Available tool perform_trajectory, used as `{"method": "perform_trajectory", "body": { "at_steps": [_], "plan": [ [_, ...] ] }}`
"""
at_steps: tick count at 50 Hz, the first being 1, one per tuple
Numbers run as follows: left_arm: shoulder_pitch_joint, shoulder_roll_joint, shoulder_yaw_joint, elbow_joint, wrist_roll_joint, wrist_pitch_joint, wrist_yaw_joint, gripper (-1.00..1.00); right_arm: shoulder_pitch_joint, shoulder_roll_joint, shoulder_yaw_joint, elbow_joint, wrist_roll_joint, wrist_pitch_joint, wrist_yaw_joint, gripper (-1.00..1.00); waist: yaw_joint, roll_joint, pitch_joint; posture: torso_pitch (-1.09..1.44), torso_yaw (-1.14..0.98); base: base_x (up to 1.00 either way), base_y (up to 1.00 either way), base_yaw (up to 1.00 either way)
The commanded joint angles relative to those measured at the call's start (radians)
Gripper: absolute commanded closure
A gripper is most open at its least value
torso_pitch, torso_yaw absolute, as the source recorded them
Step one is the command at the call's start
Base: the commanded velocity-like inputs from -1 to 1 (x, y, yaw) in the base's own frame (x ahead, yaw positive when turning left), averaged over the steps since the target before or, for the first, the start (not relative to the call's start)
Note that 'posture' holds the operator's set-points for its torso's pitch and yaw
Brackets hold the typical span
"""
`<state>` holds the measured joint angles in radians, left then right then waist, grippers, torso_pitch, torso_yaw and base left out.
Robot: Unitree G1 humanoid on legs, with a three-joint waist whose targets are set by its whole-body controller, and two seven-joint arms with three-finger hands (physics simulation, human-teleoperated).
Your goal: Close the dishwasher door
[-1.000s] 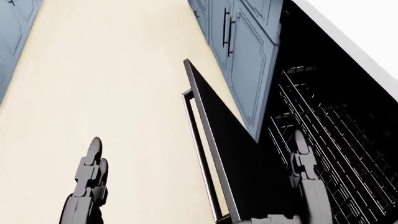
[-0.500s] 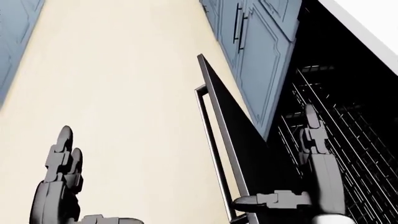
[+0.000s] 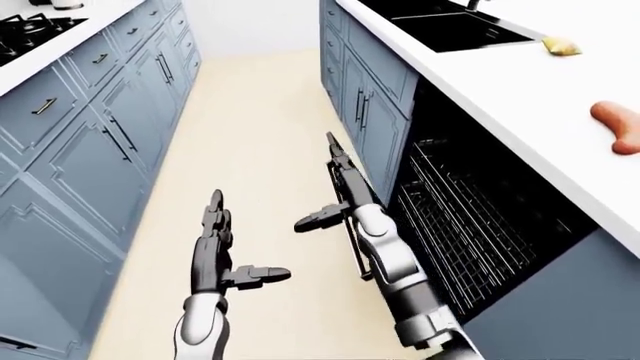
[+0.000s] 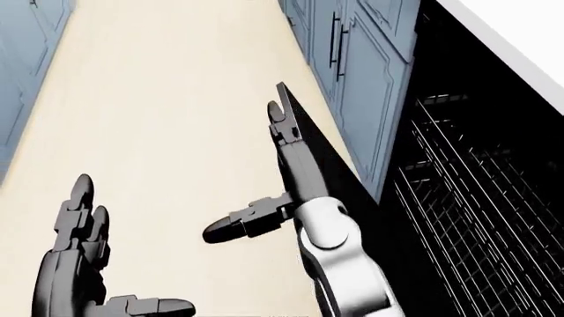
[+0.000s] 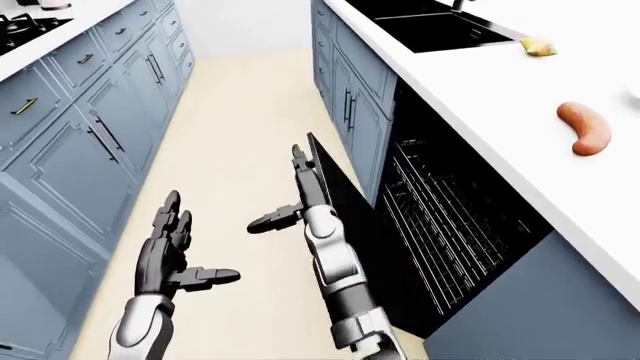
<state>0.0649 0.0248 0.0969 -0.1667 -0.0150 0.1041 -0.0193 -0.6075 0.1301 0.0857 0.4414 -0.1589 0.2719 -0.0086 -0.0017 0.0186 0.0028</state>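
Fingers, left-eye view: right hand stretched flat and spread, thumb jutting toward the view's left, gripping nothing; it lies along the outer face of the dishwasher door, contact not clear.
Left hand, left-eye view: left hand raised over the pale floor, fingers straight and pointing up the view, thumb out to the right, empty.
Dishwasher, left-eye view: cavity open under the white counter, wire rack exposed.
Counter, left-eye view: sink at top, a yellow item and a sausage to the right.
Head view: right forearm rises from the bottom, fingers extended up beside the door's top edge; door partly raised, tilted away from the cavity.
Right-eye view: door stands ajar, steeply angled, between the right arm and the rack; blue cabinets line the left.
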Motion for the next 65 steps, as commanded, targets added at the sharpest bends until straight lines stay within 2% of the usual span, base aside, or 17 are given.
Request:
{"method": "perform_trajectory", "body": {
  "at_steps": [1, 5, 8, 13, 17, 25, 30, 31, 41, 51, 55, 56, 62, 65],
  "plan": [
    [-0.015, 0.005, 0.005, -0.045, -0.005, -0.026, -0.001, -1.00, -0.075, 0.009, -0.006, 0.041, 0.015, -0.085, -0.008, -1.00, -0.001, 0.004, -0.021, 0.00, 0.00, 0.00, 0.00, 0.00],
    [-0.014, 0.006, 0.010, -0.053, -0.009, -0.021, -0.003, -1.00, -0.167, 0.036, -0.010, 0.221, 0.027, -0.168, -0.013, -1.00, -0.002, 0.008, -0.021, 0.00, 0.00, 0.00, 0.00, 0.00],
    [-0.012, 0.005, 0.007, -0.053, -0.007, -0.023, -0.003, -1.00, -0.266, 0.037, -0.044, 0.475, 0.060, -0.308, -0.003, -1.00, -0.004, 0.011, -0.020, 0.00, 0.00, 0.00, 0.00, 0.00],
    [-0.010, 0.004, 0.007, -0.059, -0.008, -0.020, -0.003, -1.00, -0.339, 0.051, -0.071, 0.721, 0.073, -0.438, 0.016, -1.00, -0.003, 0.014, -0.023, 0.00, 0.00, 0.00, 0.00, 0.00],
    [-0.010, 0.006, 0.012, -0.067, -0.013, -0.013, -0.006, -1.00, -0.356, 0.056, -0.098, 0.817, 0.071, -0.475, 0.029, -1.00, -0.002, 0.014, -0.024, 0.00, 0.00, 0.00, 0.00, 0.00],
    [-0.009, 0.005, 0.012, -0.072, -0.013, -0.011, -0.006, -1.00, -0.349, 0.069, -0.148, 0.883, 0.062, -0.449, 0.037, -1.00, 0.000, 0.011, -0.022, 0.00, 0.00, 0.00, 0.00, 0.00],
    [-0.008, 0.004, 0.011, -0.073, -0.013, -0.012, -0.005, -1.00, -0.326, 0.084, -0.176, 0.902, 0.058, -0.414, 0.094, -1.00, 0.001, 0.009, -0.023, 0.00, 0.00, 0.00, 0.00, 0.00],
    [-0.008, 0.005, 0.012, -0.074, -0.014, -0.010, -0.006, -1.00, -0.322, 0.086, -0.180, 0.907, 0.051, -0.396, 0.074, -1.00, 0.001, 0.009, -0.023, 0.00, 0.00, 0.00, 0.00, 0.00],
    [-0.010, 0.005, 0.012, -0.074, -0.014, -0.010, -0.005, -1.00, -0.275, 0.085, -0.264, 0.928, 0.061, -0.227, 0.183, -1.00, 0.004, 0.006, -0.023, 0.00, 0.00, 0.00, 0.00, 0.00],
    [-0.007, 0.008, 0.027, -0.095, -0.028, 0.006, -0.010, -1.00, -0.201, 0.105, -0.292, 0.935, 0.040, -0.132, 0.213, -1.00, 0.005, 0.004, -0.025, 0.00, 0.00, 0.00, 0.00, 0.00],
    [-0.008, 0.009, 0.033, -0.100, -0.032, 0.011, -0.011, -1.00, -0.196, 0.085, -0.304, 0.935, 0.033, -0.109, 0.189, -1.00, 0.006, 0.005, -0.026, 0.00, 0.00, 0.00, 0.00, 0.00],
    [-0.007, 0.009, 0.033, -0.104, -0.033, 0.013, -0.011, -1.00, -0.191, 0.076, -0.306, 0.936, 0.026, -0.099, 0.148, -1.00, 0.007, 0.005, -0.026, 0.00, 0.00, 0.00, 0.00, 0.00],
    [-0.009, 0.010, 0.041, -0.111, -0.040, 0.023, -0.013, -1.00, -0.189, 0.032, -0.345, 0.936, 0.052, -0.040, 0.063, -1.00, 0.009, 0.002, -0.027, 0.00, 0.00, 0.00, 0.00, 0.00],
    [-0.009, 0.011, 0.043, -0.115, -0.042, 0.026, -0.013, -1.00, -0.190, 0.020, -0.355, 0.936, 0.067, -0.023, 0.056, -1.00, 0.009, -0.001, -0.028, 0.00, 0.00, 0.00, 0.00, 0.00]
  ]
}}
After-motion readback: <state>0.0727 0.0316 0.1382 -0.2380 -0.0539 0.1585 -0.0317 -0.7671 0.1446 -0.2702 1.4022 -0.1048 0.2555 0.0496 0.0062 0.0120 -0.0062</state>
